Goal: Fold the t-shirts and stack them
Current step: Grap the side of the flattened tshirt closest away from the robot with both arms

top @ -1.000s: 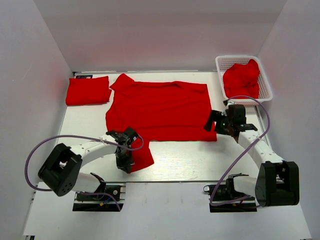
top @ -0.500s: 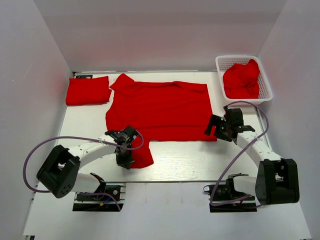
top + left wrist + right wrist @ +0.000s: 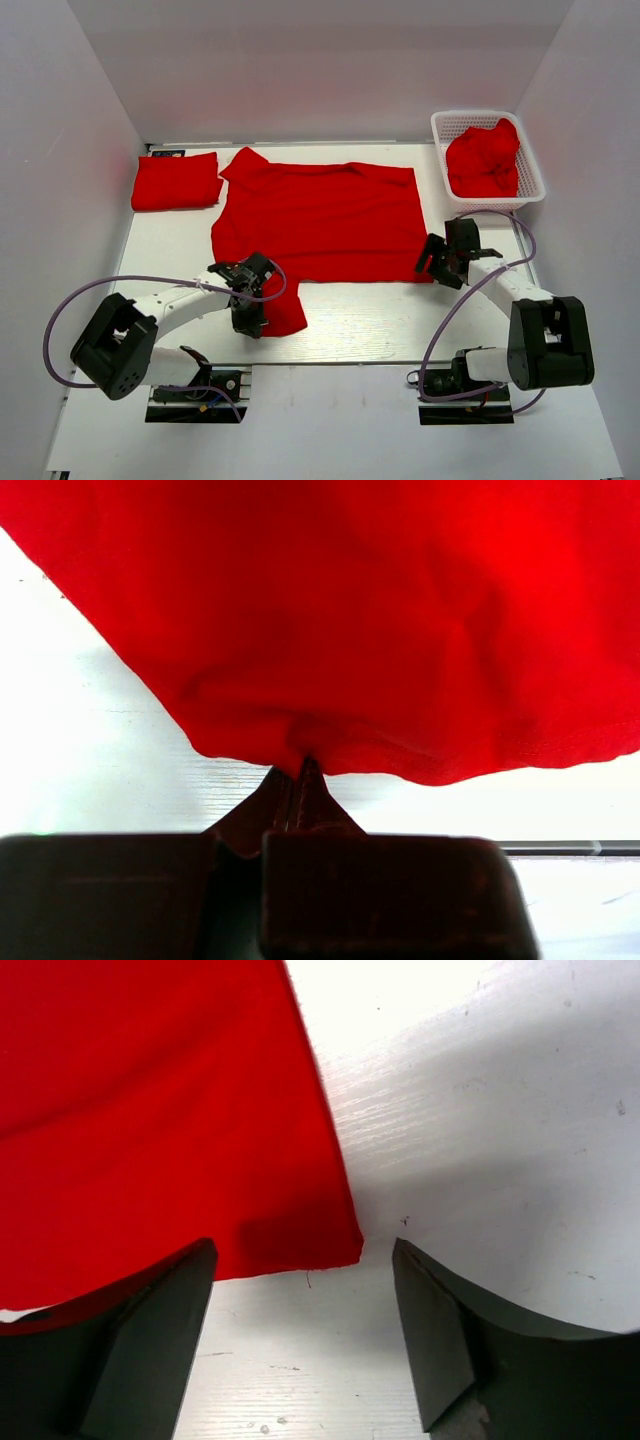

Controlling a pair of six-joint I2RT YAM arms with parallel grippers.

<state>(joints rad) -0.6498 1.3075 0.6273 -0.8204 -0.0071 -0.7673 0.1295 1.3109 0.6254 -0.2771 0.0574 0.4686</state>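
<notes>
White surface (image 3: 350, 320) bears a spread t-shirt (image 3: 320, 215). Left fingers (image 3: 297, 792) pinch its near edge, hiding the nipped fabric; right fingers (image 3: 435, 1330) stand spread astride its near right corner.

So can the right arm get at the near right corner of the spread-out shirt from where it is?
Probably yes: the right tool stands open right over that corner of the spread-out shirt, with nothing in between.

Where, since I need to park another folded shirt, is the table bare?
Bare table runs along the near edge, between the left claw and right claw, nearer than the spread shirt. Another patch lies nearer than the folded shirt. The basket crowds the far right.
</notes>
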